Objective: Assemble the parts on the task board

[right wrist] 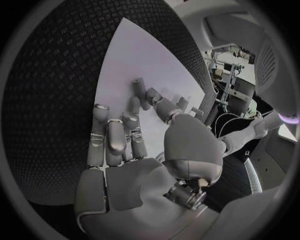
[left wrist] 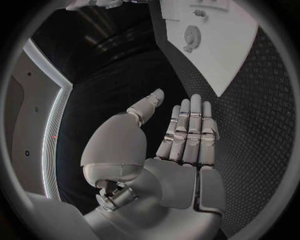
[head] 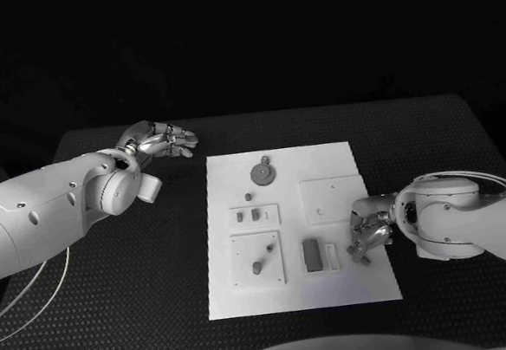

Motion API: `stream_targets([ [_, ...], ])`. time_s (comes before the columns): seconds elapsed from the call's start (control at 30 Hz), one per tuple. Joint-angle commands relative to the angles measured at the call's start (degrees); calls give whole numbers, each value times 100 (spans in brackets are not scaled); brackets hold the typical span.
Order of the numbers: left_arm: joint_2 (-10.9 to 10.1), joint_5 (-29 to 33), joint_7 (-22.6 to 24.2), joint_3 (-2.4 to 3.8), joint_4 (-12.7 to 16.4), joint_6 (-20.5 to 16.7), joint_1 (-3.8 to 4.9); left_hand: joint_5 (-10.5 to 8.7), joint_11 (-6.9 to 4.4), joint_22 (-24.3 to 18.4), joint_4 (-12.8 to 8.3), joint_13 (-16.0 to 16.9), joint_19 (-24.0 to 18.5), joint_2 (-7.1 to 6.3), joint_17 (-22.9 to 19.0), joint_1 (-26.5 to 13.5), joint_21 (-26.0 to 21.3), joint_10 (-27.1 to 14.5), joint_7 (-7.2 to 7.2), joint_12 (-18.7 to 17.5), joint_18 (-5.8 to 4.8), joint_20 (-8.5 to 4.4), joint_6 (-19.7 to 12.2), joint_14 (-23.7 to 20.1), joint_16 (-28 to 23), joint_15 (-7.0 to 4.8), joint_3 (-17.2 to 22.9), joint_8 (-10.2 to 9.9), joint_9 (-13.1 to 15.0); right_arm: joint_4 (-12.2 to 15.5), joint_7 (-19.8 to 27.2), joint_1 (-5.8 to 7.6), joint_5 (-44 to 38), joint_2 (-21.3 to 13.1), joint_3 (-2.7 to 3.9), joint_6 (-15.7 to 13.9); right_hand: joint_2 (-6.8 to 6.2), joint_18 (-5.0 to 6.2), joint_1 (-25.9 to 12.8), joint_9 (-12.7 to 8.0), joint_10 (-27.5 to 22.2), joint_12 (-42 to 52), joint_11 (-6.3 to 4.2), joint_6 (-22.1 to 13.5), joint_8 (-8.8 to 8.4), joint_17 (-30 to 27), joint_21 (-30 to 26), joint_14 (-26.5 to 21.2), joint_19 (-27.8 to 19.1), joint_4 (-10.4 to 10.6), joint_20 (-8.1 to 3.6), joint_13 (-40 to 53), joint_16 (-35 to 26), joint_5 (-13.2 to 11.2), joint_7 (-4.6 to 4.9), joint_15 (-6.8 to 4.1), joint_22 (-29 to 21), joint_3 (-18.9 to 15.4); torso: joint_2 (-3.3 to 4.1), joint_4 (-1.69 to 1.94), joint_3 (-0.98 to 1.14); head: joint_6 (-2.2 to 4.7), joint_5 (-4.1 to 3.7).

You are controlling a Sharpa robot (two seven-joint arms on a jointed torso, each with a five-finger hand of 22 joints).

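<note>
Hovering over the tabletop at the far left: the left hand, well apart from the board, fingers lying straight and side by side with thumb apart, holding nothing. Sitting far from every part, so probably not the hand for the coming move.

Lying in the middle: the board, long axis running away from the robot. Carrying, toward its far end, a round gear-like part; further down its left half, small dark parts in two raised plates; lower, near the middle, a dark bar with a pale bar just beside it, both lying lengthwise along the board.

Reaching in at the right: the right hand, hanging over the board's right edge, fingers loosely curled and apart, gripping a small dark bar between thumb and finger as far as the right wrist view shows. Lying just to that hand's left and slightly nearer the robot: the two bars. Judging the right hand far nearer, with fingers already holding that small dark bar.
</note>
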Motion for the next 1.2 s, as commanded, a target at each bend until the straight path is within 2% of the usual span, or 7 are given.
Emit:
stream_targets([
  [0.03,3,34,41,3,16,76,3,-27,-6,-10,18,-8,5,8,9,-61,19,-23,-11,30,-86,1,-26,36,-20,4,-17,20,-8,-61,27,-57,1162,29,-44,-839,535,37,455,22,61,2,-4,-167,-585,13,37,60,23,-5,-12,-11,17,11,198,1,94,-52,-2,5,-2,3,2],
  [0.2,3,34,34,3,24,86,4,-28,-5,-10,20,-9,5,7,11,-63,19,-23,-11,30,-86,1,-26,36,-22,5,-18,21,-8,-51,25,-54,2090,52,-42,-1201,530,37,442,21,76,4,-14,-141,-573,6,39,70,36,-4,-13,-14,16,11,187,-6,90,-77,-1,6,-4,5,-4],
  [0.5,-22,34,16,2,39,84,4,-28,-5,-12,23,-9,3,6,16,-67,19,-23,-11,30,-86,2,-27,36,-28,5,-20,21,-9,0,-92,-45,2438,5,-43,-1010,545,37,361,12,99,6,-34,-115,-563,9,36,96,55,0,-7,-21,14,11,166,-24,80,-134,-1,0,-8,-16,24],
  [0.67,-24,34,11,2,45,89,5,-27,-5,-12,25,-9,3,5,19,-69,19,-23,-11,30,-86,3,-26,36,-30,6,-21,22,-10,60,-98,-46,2271,-35,-43,-968,548,37,333,8,103,5,-42,-102,-558,30,35,114,60,0,-5,-23,16,11,158,-30,78,-148,-1,-8,-1,-18,32],
  [0.8,-24,34,9,2,48,89,5,-27,-5,-13,26,-9,3,4,21,-69,19,-23,-11,30,-86,3,-26,36,-32,6,-21,22,-10,116,-102,-46,1233,-5,-44,-622,489,37,250,-6,108,1,-54,-82,-557,-4,31,103,66,9,3,-27,8,10,145,-39,75,-185,-1,-12,1,-11,27],
  [0.97,-26,34,3,2,45,93,5,-27,-5,-13,27,-9,2,3,23,-70,19,-23,-11,30,-86,3,-27,36,-34,6,-21,22,-10,140,-78,-46,377,9,-45,-530,180,37,13,-63,70,-40,-30,-112,-607,-171,-3,-3,50,66,30,-46,-48,12,172,-29,58,-239,3,-6,7,-19,17],
  [1.2,-20,34,-5,2,41,104,5,-27,-4,-14,30,-10,2,3,27,-73,19,-26,-10,28,-86,4,-29,36,-38,6,-22,21,-11,70,78,-47,-460,-2,-45,-793,-279,37,-324,-157,11,-89,2,-153,-675,-356,-75,-126,73,353,38,-69,-120,11,205,-1,17,-63,0,-7,4,-12,9],
])
